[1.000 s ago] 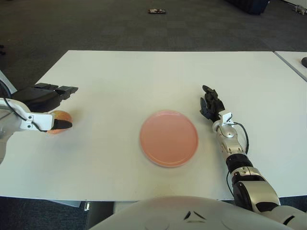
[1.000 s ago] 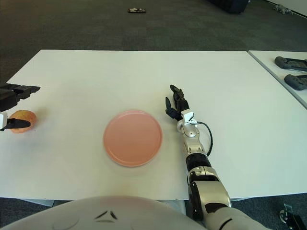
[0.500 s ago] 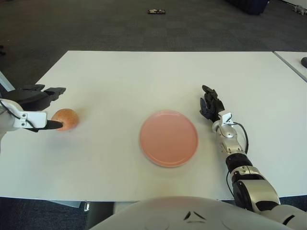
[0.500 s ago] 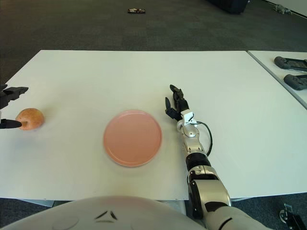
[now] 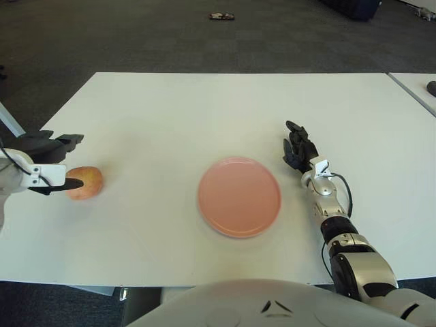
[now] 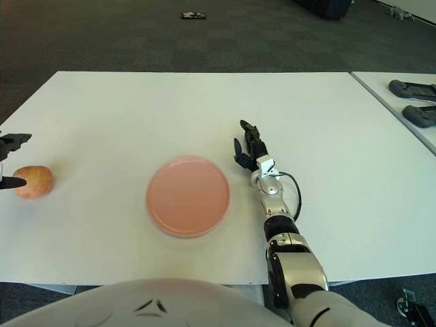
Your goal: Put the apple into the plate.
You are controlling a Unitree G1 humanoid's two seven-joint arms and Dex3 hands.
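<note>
At the far left edge of the white table [image 5: 204, 109], the left hand [image 5: 42, 160] reaches in from the side with its dark fingers [image 5: 65, 139] spread. One lower finger stretches toward the apple [image 5: 85, 182] and its tip overlaps the fruit's left side, while the upper fingers stand apart above it; the hand is open above the apple and does not grip it. The apple sits on the table near that left edge, well apart from the plate [image 5: 239, 196]. The pink plate lies flat on the table in front of the robot, a little nearer the front edge than the middle. Just to the right of the plate is the right hand [image 5: 298, 146], its forearm stretching back toward the robot's body, its dark fingers loosely curled and holding nothing. Farther right, a second table [image 6: 402, 102] stands alongside, carrying two dark objects [image 6: 415, 101].
</note>
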